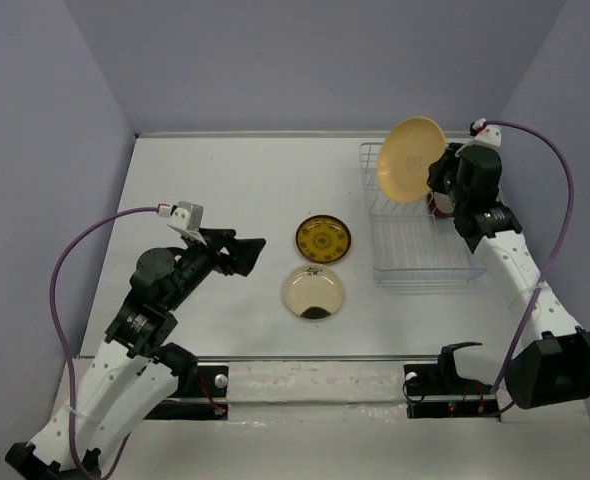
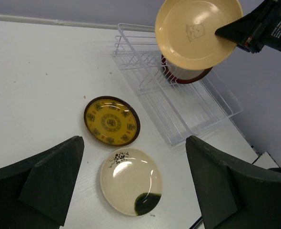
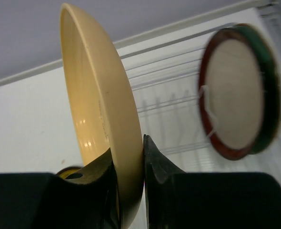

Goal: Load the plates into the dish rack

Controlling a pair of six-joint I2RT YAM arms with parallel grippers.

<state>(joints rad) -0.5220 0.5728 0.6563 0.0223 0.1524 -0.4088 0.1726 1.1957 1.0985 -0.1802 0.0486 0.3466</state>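
My right gripper (image 1: 441, 172) (image 3: 127, 146) is shut on the rim of the plain orange-yellow plate (image 1: 411, 158) (image 2: 197, 32) (image 3: 100, 109). It holds the plate on edge above the far left part of the dish rack (image 1: 415, 262) (image 2: 178, 119) (image 3: 164, 81). A red-rimmed beige plate (image 3: 235, 90) (image 2: 185, 75) stands upright in the rack, with a green edge showing behind it. On the table left of the rack lie the small brown-and-gold plate (image 1: 323, 238) (image 2: 111, 120) and the cream plate with a dark spot (image 1: 313, 291) (image 2: 131, 180). My left gripper (image 1: 250, 252) (image 2: 133, 143) is held level, open and empty, to the left of these two.
The rack sits near the right wall and close to the back wall. The two arm bases (image 1: 315, 385) stand along the near table edge. A purple cable (image 1: 565, 200) loops beside the right arm.
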